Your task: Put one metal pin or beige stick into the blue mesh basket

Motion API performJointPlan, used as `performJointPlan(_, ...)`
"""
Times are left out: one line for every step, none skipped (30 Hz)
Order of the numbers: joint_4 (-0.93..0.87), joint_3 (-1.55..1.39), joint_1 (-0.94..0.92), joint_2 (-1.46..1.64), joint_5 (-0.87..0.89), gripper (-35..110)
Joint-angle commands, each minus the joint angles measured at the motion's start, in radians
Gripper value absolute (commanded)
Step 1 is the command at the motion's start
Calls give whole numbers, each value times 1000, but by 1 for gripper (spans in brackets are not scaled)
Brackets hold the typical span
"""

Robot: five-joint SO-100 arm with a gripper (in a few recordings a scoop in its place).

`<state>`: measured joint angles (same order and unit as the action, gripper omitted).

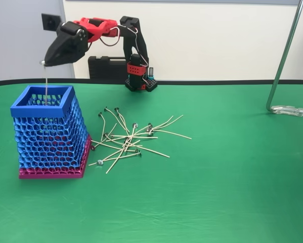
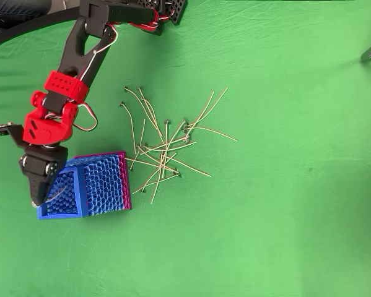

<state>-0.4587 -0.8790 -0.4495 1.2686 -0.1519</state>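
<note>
The blue mesh basket (image 1: 40, 109) stands on its magenta base at the left of the green table, and is seen from above in the overhead view (image 2: 58, 215). My gripper (image 1: 43, 63) hovers just above the basket's open top, shut on one beige stick (image 1: 45, 83). The stick hangs straight down from the fingertips, its metal disc at the top and its lower end reaching inside the rim. In the overhead view the gripper (image 2: 38, 201) is over the basket's middle. Several more sticks lie in a loose pile (image 1: 128, 139) right of the basket (image 2: 163, 148).
The arm's base (image 1: 140, 81) sits at the table's far edge, with a black case (image 1: 108, 66) behind it. A metal stand (image 1: 285, 55) rises at the right, its foot (image 1: 293, 110) on the green cloth.
</note>
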Motion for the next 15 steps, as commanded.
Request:
performJointPlan(15, -12, -17, 21, 8, 7)
performJointPlan(18, -14, -20, 23, 8, 10)
performJointPlan(26, -14, -25, 25, 11, 13)
performJointPlan(32, -14, -26, 26, 11, 15)
performJointPlan(41, -14, -29, 26, 11, 18)
performJointPlan(52, -14, -31, 26, 11, 23)
performJointPlan(60, -12, -32, 26, 8, 26)
performJointPlan(66, -8, -34, 26, 8, 27)
performJointPlan(66, -3, -35, 26, 5, 28)
performJointPlan(71, 0, -37, 26, 5, 29)
performJointPlan(77, 2, -38, 26, 5, 32)
performJointPlan(81, 3, -38, 26, 5, 32)
performJointPlan(84, 5, -40, 26, 6, 33)
performJointPlan(86, 6, -40, 26, 6, 33)
performJointPlan(87, 6, -40, 26, 5, 33)
